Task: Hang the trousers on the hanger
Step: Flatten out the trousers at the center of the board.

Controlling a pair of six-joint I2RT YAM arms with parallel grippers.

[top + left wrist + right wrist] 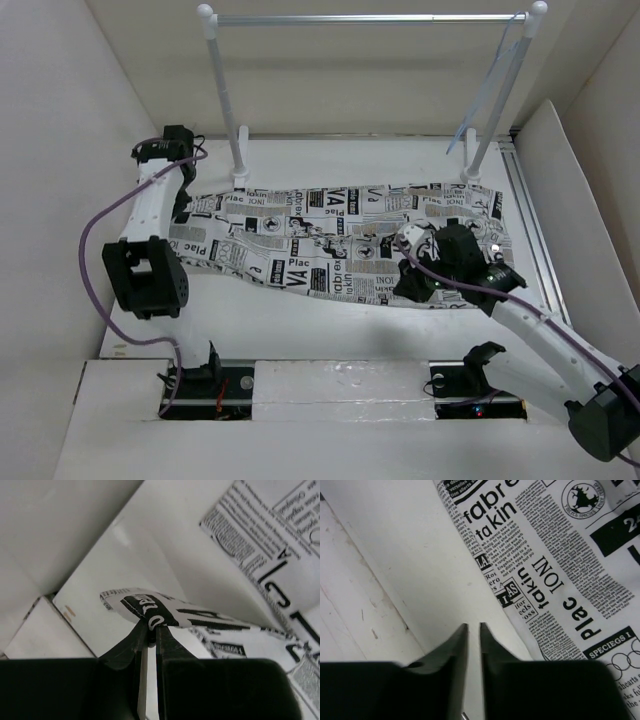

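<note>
The trousers (340, 245), white with black newspaper print, lie spread flat across the table from left to right. My left gripper (183, 208) is at their left end, shut on a fold of the cloth edge (145, 607) and lifting it slightly off the table. My right gripper (410, 283) is over the trousers' near edge on the right. Its jaws (473, 626) stand almost together with nothing between them, over bare table just beside the cloth (555, 570). The pale-blue hanger (492, 85) hangs from the right end of the rack's crossbar.
The white two-post rack (228, 110) with a metal crossbar stands at the back of the table. White walls close in the left, back and right sides. A raised white ledge (330, 380) runs along the near edge between the arm bases.
</note>
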